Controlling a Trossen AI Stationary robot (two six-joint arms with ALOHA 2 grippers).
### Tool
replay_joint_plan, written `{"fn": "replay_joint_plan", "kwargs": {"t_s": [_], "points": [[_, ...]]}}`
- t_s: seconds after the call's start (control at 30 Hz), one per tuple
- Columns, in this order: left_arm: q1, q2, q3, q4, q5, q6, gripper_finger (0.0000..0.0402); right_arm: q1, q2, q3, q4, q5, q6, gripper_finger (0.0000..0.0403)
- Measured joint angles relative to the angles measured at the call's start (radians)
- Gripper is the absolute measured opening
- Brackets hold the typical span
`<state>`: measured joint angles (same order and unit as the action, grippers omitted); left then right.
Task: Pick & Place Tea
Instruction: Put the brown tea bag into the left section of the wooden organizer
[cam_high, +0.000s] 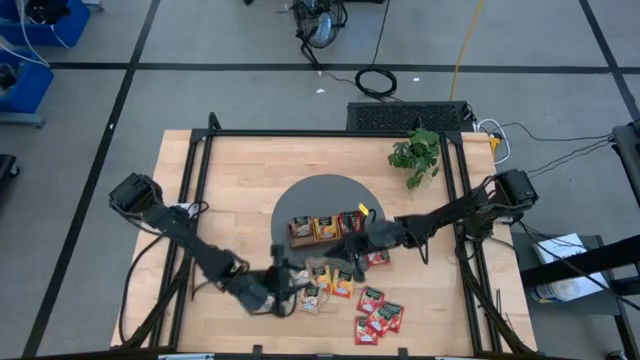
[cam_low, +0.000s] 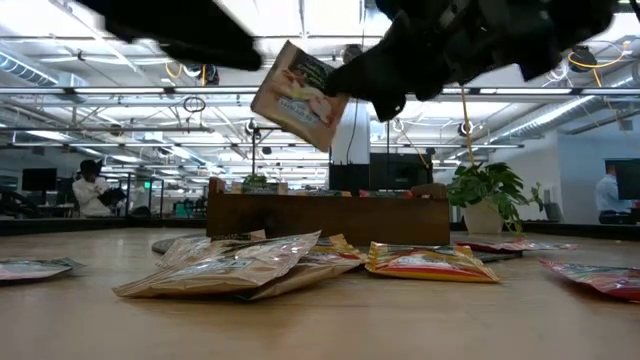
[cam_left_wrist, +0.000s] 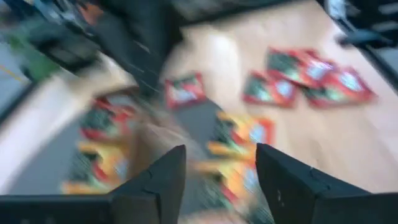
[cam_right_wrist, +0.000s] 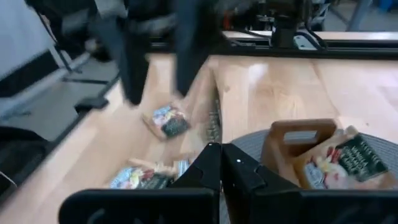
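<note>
Two arms: both reaching in over the wooden surface, meeting near its middle front.
Far left, room behind: a seated person at a desk, well beyond the surface.
Left arm's fingers: half open, nothing between them, low over the front of the surface, just beside the tan sachets.
Tan sachets: lying flat in a small loose heap, overlapping, in front of the tray; nearest the camera in the low view.
Airborne sachet: tan-and-green tea with a dark label, tilted, up in the air above the heap, between the two arms, one edge against the dark bulk of the right arm.
Orange sachet: flat on the surface, just right of the tan heap.
Tray: brown wood, three compartments, standing on the grey round mat behind the loose tea, with sachets upright in its compartments.
Right arm's fingers: pressed together, no gap visible, above the front edge of the tray; whether pinching the airborne sachet, cannot tell.
Single red sachet: flat on the surface, just right of the tray, under the right arm.
Red sachets: a cluster of three or so, flat, touching one another, toward the front right, apart from the heap.
Plant: small, green, potted, at the back right of the surface.
Far right, room behind: a standing person.
</note>
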<state>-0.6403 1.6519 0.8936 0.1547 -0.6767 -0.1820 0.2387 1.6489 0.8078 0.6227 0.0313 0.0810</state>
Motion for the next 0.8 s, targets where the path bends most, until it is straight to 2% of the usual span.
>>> {"fn": "replay_joint_plan", "kwargs": {"t_s": [0.13,0.27,0.37,0.5,0.7,0.8], "points": [[-0.075,0.005,-0.028,-0.101,-0.026,-0.139,0.0203,-0.072,-0.023,0.099,-0.183,-0.082,0.028,0.0],[-0.145,0.008,-0.094,-0.068,-0.066,-0.197,0.0183,-0.125,-0.013,0.239,-0.428,-0.087,-0.054,0.0],[-0.181,0.01,-0.149,-0.012,-0.076,-0.2,0.0157,-0.168,0.006,0.322,-0.542,-0.088,-0.113,0.0],[-0.194,0.01,-0.199,0.034,-0.077,-0.197,0.0113,-0.237,0.046,0.402,-0.574,-0.121,-0.201,0.0],[-0.195,0.01,-0.203,0.038,-0.059,-0.199,0.0053,-0.324,0.184,0.471,-0.588,-0.315,-0.2,0.0],[-0.201,0.01,-0.203,0.038,-0.057,-0.187,0.003,-0.338,0.231,0.481,-0.613,-0.325,-0.199,0.0]]}}
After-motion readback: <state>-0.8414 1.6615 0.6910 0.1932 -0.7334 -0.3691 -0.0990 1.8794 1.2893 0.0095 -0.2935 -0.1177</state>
